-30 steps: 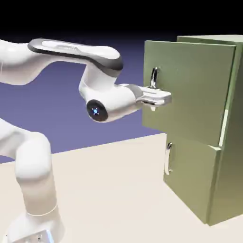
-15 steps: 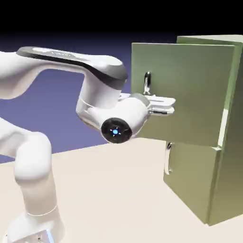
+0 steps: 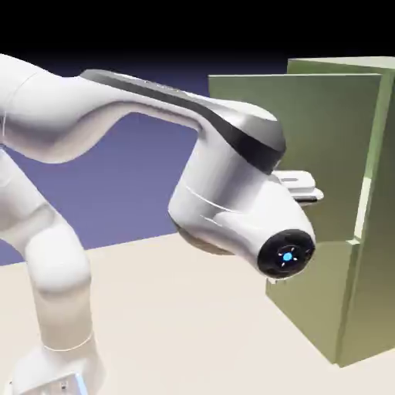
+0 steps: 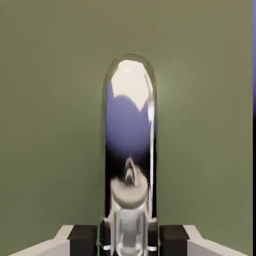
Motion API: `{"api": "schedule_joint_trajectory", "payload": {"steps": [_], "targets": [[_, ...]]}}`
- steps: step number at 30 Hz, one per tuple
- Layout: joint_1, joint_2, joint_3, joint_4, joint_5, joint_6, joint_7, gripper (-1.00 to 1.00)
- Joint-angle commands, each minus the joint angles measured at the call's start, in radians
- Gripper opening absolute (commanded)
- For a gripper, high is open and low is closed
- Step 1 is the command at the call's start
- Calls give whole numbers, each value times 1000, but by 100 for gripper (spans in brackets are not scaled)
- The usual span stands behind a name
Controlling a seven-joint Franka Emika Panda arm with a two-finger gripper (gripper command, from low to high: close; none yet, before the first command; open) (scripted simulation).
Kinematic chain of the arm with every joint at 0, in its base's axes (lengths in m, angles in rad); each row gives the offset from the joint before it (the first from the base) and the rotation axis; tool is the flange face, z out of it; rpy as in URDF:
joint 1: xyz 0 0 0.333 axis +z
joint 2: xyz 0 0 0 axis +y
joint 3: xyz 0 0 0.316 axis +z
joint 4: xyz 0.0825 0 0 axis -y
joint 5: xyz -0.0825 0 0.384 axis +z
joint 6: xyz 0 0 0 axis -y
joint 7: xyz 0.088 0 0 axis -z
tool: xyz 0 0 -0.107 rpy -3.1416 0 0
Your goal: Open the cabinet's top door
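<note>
The olive-green cabinet (image 3: pixel 379 254) stands at the exterior view's right. Its top door (image 3: pixel 332 131) is swung well out from the body, its face turned toward the camera. My gripper (image 3: pixel 308 190) reaches the door from the left, mostly hidden behind my own wrist (image 3: pixel 254 208), which also covers the door's handle there. In the hand view the curved silver handle (image 4: pixel 129 145) runs up the middle of the green door panel (image 4: pixel 50 125). The gripper (image 4: pixel 128 240) is shut on the handle's lower end, a dark finger pad (image 4: pixel 83 235) on each side.
The shorter lower door (image 3: pixel 308 316) stays flat against the cabinet below the open one. My white arm (image 3: pixel 92 108) arches across from the left, its base on the beige table (image 3: pixel 185 324).
The top door has swung further open, its free edge moving left. My wrist has swung down and toward the camera, now covering the handle it still holds.
</note>
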Motion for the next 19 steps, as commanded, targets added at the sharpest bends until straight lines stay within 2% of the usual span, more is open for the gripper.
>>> {"api": "schedule_joint_trajectory", "payload": {"steps": [1,9,19], "targets": [[26,30,-36,28,-2,-40,-12,-100],[192,285,-299,187,44,-316,-123,-100],[-81,641,-189,359,135,-652,-296,-100]]}}
